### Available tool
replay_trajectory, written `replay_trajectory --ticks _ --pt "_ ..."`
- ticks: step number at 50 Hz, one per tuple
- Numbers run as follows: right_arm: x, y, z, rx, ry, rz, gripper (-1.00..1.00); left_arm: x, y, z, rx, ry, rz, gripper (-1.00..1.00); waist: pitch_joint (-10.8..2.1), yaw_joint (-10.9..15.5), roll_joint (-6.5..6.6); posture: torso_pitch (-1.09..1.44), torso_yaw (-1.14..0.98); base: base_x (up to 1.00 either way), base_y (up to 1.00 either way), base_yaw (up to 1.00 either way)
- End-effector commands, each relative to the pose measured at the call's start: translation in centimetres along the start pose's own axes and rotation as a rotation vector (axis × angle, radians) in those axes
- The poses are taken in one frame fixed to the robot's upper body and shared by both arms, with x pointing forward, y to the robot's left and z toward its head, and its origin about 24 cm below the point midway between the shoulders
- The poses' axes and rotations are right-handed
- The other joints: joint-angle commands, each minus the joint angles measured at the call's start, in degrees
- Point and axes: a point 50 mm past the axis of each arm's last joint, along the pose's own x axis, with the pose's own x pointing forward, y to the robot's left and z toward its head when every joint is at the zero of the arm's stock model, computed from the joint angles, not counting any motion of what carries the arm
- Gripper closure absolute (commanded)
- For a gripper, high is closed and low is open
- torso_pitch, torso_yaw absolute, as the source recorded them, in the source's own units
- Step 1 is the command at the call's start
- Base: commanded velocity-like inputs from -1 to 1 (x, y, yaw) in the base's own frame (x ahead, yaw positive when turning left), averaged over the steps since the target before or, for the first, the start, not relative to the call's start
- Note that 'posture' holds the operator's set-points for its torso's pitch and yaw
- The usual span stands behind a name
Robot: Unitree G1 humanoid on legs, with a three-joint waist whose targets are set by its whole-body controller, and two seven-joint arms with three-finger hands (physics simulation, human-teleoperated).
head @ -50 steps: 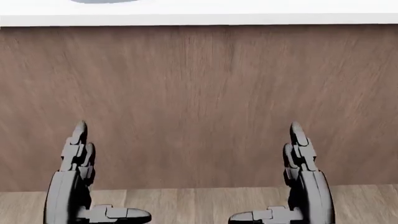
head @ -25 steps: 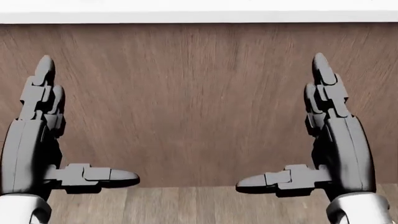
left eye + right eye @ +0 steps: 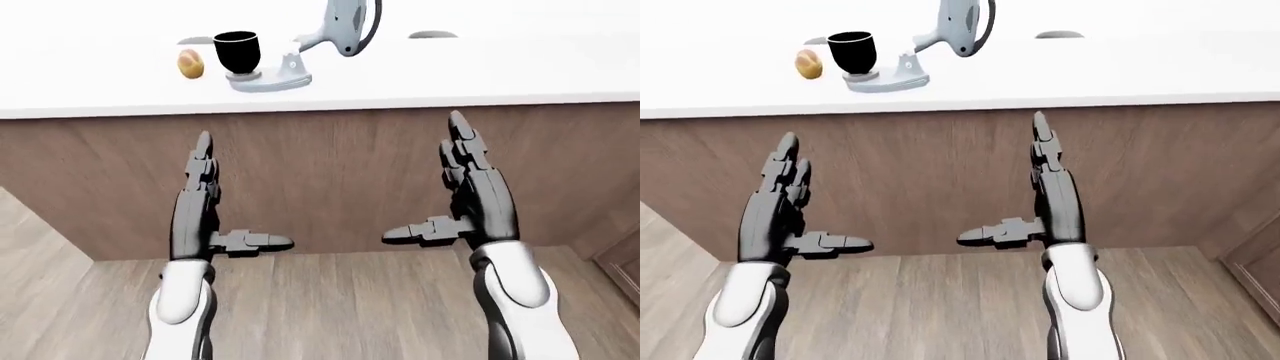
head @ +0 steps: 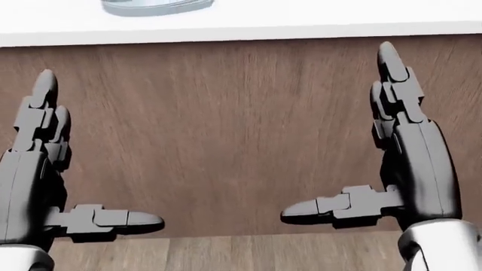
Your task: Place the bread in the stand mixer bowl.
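Observation:
The bread (image 3: 190, 64), a small golden roll, lies on the white counter (image 3: 520, 75) at the upper left of the left-eye view. Just right of it stands the black mixer bowl (image 3: 237, 51) on the grey stand mixer base (image 3: 272, 79), with the mixer's head (image 3: 345, 22) tilted up. Both my hands hang below the counter edge against the wooden cabinet face. My left hand (image 3: 245, 191) is open, fingers up and thumb pointing inward. My right hand (image 3: 420, 176) is open too and reaches slightly higher. Neither hand holds anything.
The brown wooden cabinet face (image 4: 226, 130) fills the head view, with the mixer base (image 4: 154, 5) at its top edge. Plank floor (image 3: 330, 307) lies underneath. A grey round thing (image 3: 432, 34) sits farther along the counter, and another cabinet (image 3: 622, 262) shows at the lower right.
Both hands have risen in the head view, the right one most. The picture has shifted down slightly since half a second ago, bringing the mixer base back in at the top.

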Motion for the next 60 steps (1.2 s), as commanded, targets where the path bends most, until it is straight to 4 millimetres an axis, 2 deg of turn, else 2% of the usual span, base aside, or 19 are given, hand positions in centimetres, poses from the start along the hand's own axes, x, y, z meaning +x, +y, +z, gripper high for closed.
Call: replay_trajectory --ticks 1,8,11,13,15,21,23,25,26,27,30,35,44,47,49,50,51,56,60 --pt "-0.1 -0.5 1.5 -0.018 -0.082 -0.03 -1.0 0.0 -0.2 1.8 -0.003 -0.098 -0.01 -1.0 -0.82 -0.34 -0.26 0.0 0.0 0.0 0.21 0.0" --pt "-0.2 -0.5 1.5 -0.023 -0.078 -0.032 -1.0 -0.1 0.0 1.8 0.0 -0.101 -0.005 -1.0 -0.63 -0.34 -3.23 0.0 0.0 0.0 0.21 0.0" --pt "-0.2 -0.5 1.5 -0.028 -0.076 -0.03 -1.0 -0.1 0.0 1.8 0.002 -0.101 -0.003 -1.0 -1.15 -0.28 -6.17 0.0 0.0 0.0 0.21 0.0" --pt "-0.2 -0.5 1.6 -0.031 -0.077 -0.029 -1.0 -0.2 0.1 1.9 0.004 -0.103 -0.001 -1.0 -0.93 -0.67 -4.76 0.0 0.0 0.0 0.2 0.0" --pt "-0.2 -0.5 1.6 -0.034 -0.076 -0.029 -1.0 -0.2 0.2 1.9 0.005 -0.105 0.002 -1.0 -1.06 -0.36 -5.6 0.0 0.0 0.0 0.2 0.0" --pt "-0.2 -0.4 1.6 -0.038 -0.071 -0.023 -1.0 -0.3 0.3 2.0 0.006 -0.106 0.003 -1.0 -0.39 -0.26 -2.84 0.0 0.0 0.0 0.21 0.0" --pt "-0.2 -0.3 1.6 -0.041 -0.069 -0.022 -1.0 -0.2 0.3 2.0 0.006 -0.106 0.003 -1.0 -0.57 -0.46 -0.56 0.0 0.0 0.0 0.22 0.0" --pt "-0.2 -0.3 1.6 -0.043 -0.068 -0.02 -1.0 -0.2 0.3 1.9 0.007 -0.106 0.003 -1.0 -1.92 -0.27 4.1 0.0 0.0 0.0 0.21 0.0" --pt "-0.2 -0.3 1.6 -0.042 -0.072 -0.017 -1.0 -0.2 0.3 2.0 0.006 -0.107 0.004 -1.0 -0.91 0.07 0.69 0.0 0.0 0.0 0.29 0.0" --pt "-0.2 -0.3 1.6 -0.042 -0.072 -0.015 -1.0 -0.2 0.3 2.0 0.006 -0.107 0.005 -1.0 -0.68 -0.11 1.17 0.0 0.0 0.0 0.29 0.0" --pt "-0.2 -0.2 1.6 -0.043 -0.069 -0.015 -1.0 -0.3 0.3 2.1 0.006 -0.108 0.005 -1.0 -0.94 -0.13 -0.89 0.0 0.0 0.0 0.29 0.0" --pt "-0.1 -0.3 1.5 -0.045 -0.067 -0.015 -1.0 -0.3 0.3 2.0 0.007 -0.109 0.004 -1.0 -0.76 -0.3 -6.48 0.0 0.0 0.0 0.31 0.0" --pt "0.0 -0.3 1.4 -0.048 -0.065 -0.013 -1.0 -0.6 0.3 2.4 0.011 -0.118 0.002 -1.0 -0.49 -0.55 -3.65 0.0 0.0 0.0 0.34 0.0" --pt "0.0 -0.3 1.4 -0.048 -0.061 -0.013 -1.0 -0.7 0.3 2.5 0.012 -0.121 0.002 -1.0 -0.64 -0.86 -0.4 0.0 0.0 0.0 0.38 0.0" --pt "-0.1 -0.3 1.4 -0.048 -0.06 -0.011 -1.0 -0.7 0.3 2.7 0.012 -0.125 0.0 -1.0 -2.09 -0.5 4.69 0.0 0.0 0.0 0.38 0.0" --pt "-0.1 -0.2 1.5 -0.049 -0.059 -0.01 -1.0 -0.7 0.3 2.7 0.014 -0.126 0.0 -1.0 -0.67 -0.23 0.81 0.0 0.0 0.0 0.38 0.0" --pt "-0.1 -0.2 1.5 -0.048 -0.059 -0.01 -1.0 -0.7 0.4 2.8 0.012 -0.126 0.001 -1.0 -0.53 -0.36 1.61 0.0 0.0 0.0 0.41 0.0" --pt "-0.1 -0.2 1.5 -0.046 -0.056 -0.008 -1.0 -0.7 0.3 2.6 0.011 -0.123 -0.003 -1.0 -0.51 -0.29 -1.65 0.0 0.0 0.0 0.43 0.0" --pt "0.0 -0.3 1.4 -0.044 -0.058 -0.009 -1.0 -0.7 0.2 2.6 0.012 -0.123 -0.006 -1.0 -0.24 -0.37 -6.09 0.0 0.0 0.0 0.52 0.0"
